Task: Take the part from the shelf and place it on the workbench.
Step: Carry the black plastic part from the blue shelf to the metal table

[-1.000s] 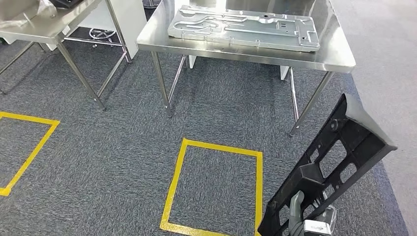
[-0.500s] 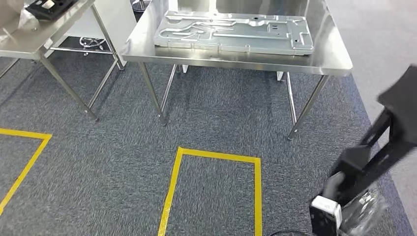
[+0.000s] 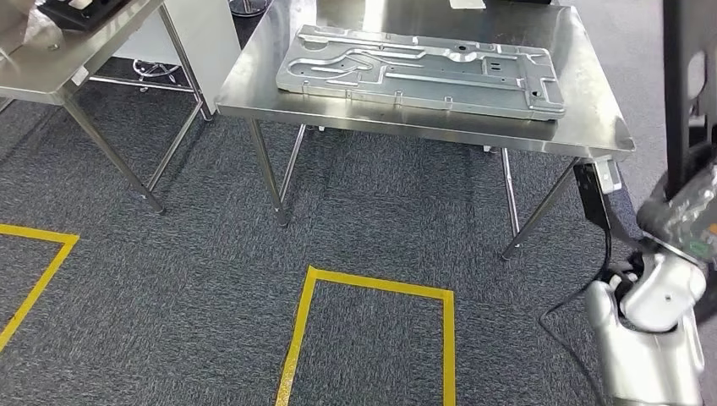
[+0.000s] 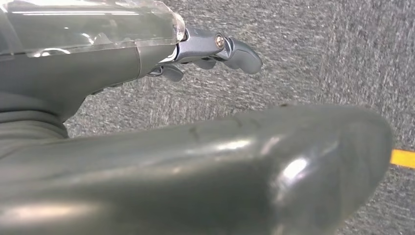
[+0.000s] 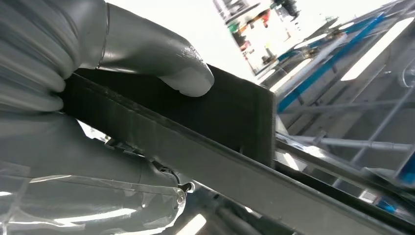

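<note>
The black plastic part (image 3: 686,76), a long ribbed frame, stands upright at the right edge of the head view, beside the workbench's right end. My right hand (image 3: 683,213) grips it near the middle, with the silver forearm below. In the right wrist view the thumb (image 5: 183,73) presses on the part's flat black face (image 5: 235,115). The steel workbench (image 3: 583,106) stands ahead and carries a large silver stamped plate (image 3: 423,68). My left hand (image 4: 171,147) hangs over the grey carpet, its dark fingers (image 4: 230,49) stretched out and holding nothing.
A second steel table (image 3: 51,51) stands at the left with a black item (image 3: 80,10) on it. A black box and cable (image 3: 593,199) hang by the workbench's right front leg. Yellow tape rectangles (image 3: 372,288) mark the carpet.
The whole view has shifted, so the camera moved. My right arm has lifted the black part from low and tilted to upright and high beside the workbench.
</note>
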